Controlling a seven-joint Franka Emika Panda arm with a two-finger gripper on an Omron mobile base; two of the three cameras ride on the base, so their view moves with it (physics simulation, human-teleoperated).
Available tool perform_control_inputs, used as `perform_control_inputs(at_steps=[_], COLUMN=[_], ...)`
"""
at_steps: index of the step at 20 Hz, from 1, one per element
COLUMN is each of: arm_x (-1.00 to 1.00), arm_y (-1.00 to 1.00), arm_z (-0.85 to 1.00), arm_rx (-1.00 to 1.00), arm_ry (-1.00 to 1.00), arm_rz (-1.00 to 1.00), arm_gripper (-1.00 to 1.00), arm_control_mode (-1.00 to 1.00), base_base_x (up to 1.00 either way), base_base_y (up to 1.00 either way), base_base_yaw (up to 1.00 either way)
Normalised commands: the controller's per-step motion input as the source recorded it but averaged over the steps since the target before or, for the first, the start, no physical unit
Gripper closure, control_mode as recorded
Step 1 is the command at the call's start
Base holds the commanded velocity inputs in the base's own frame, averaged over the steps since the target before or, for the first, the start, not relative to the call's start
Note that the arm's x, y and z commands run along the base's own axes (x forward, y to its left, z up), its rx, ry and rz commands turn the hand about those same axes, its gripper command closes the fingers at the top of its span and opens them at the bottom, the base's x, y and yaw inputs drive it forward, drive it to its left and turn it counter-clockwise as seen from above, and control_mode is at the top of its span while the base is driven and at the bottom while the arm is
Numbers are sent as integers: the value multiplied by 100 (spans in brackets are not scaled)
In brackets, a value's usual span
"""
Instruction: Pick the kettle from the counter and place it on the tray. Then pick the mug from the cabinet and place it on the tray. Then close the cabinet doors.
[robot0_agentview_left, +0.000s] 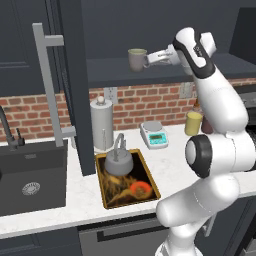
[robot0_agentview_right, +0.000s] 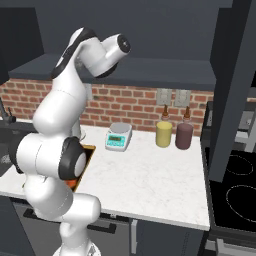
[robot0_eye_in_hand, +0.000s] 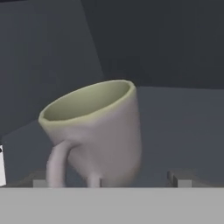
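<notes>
While the kettle (robot0_agentview_left: 119, 161) sits on the tray (robot0_agentview_left: 148, 176), the gripper (robot0_eye_in_hand: 109, 183), jaws spread and empty, faces the mug (robot0_eye_in_hand: 99, 132) dead ahead, handle nearest

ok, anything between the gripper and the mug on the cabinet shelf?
Nothing visible. The open gripper is right at the mug on the cabinet shelf; in the hand view the mug sits directly ahead, handle toward the camera.
</notes>
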Motion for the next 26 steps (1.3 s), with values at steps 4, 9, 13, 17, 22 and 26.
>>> perform_control_inputs(at_steps=[4, 9, 13, 17, 22, 26], arm_x=[12, 11, 1, 0, 0, -11], arm_y=[4, 4, 2, 1, 5, 15], arm_z=[0, -3, -1, 0, 0, 0], arm_rx=[0, 0, 0, 3, 4, 0], arm_ry=[0, 0, -3, -15, -24, -19], arm_rz=[4, 1, 0, 0, 0, 0], arm_gripper=[100, 100, 100, 100, 100, 100], arm_control_mode=[-100, -100, -100, -100, -100, -100], base_base_x=[0, 0, 0, 0, 0, 0], base_base_y=[0, 0, 0, 0, 0, 0], base_base_yaw=[0, 0, 0, 0, 0, 0])
